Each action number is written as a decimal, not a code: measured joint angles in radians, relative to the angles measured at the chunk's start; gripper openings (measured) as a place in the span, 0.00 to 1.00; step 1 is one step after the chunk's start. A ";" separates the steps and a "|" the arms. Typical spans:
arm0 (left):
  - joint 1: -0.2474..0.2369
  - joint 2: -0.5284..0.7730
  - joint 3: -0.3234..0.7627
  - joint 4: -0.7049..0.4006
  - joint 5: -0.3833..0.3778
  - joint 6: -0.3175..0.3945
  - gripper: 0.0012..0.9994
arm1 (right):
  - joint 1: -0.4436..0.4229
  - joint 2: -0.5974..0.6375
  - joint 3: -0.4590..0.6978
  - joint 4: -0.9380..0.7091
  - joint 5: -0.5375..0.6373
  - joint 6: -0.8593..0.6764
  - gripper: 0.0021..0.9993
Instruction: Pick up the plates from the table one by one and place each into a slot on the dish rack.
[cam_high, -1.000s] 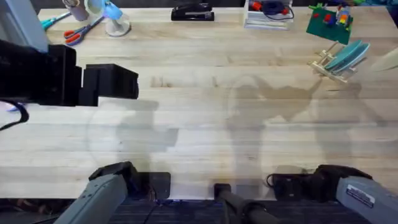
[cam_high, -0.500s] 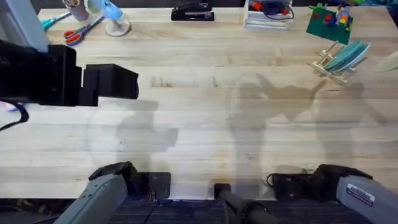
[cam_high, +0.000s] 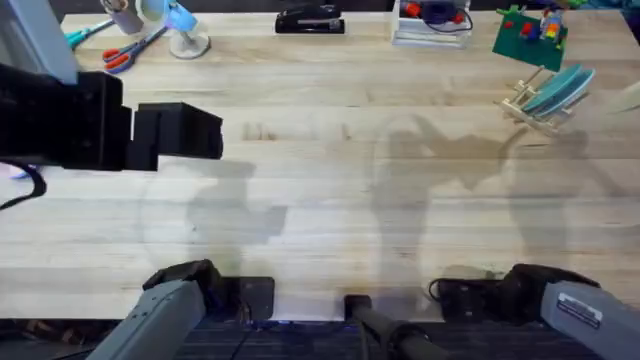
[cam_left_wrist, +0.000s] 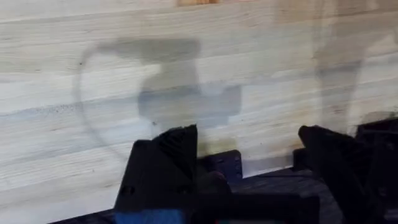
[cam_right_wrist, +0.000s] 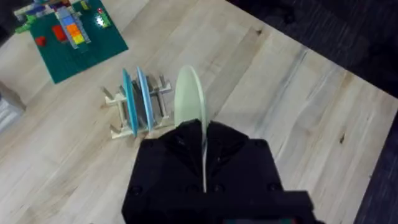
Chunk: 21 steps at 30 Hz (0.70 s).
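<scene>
Right gripper (cam_right_wrist: 204, 146) has its fingers clamped on the edge of the cream plate (cam_right_wrist: 189, 96), held upright above the tabletop (cam_right_wrist: 261, 81). The dish rack (cam_high: 540, 100) sits at two o'clock on the tabletop, two blue plates (cam_right_wrist: 137, 99) standing in its slots. Left gripper (cam_left_wrist: 249, 155) hangs over bare wood, fingers spread wide, holding nothing.

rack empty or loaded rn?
Loaded: two blue plates stand upright between the dish rack pegs; the right gripper holds a cream plate.
</scene>
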 joint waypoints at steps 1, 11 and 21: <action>0.000 0.000 0.000 0.000 0.000 0.000 0.99 | -0.003 0.007 0.000 0.002 0.000 -0.002 0.03; 0.000 0.000 0.000 0.000 0.000 0.000 0.99 | -0.034 0.058 0.000 0.013 0.000 -0.014 0.03; 0.000 0.000 0.000 0.000 0.000 0.000 0.99 | -0.058 0.091 0.000 0.046 0.000 -0.043 0.03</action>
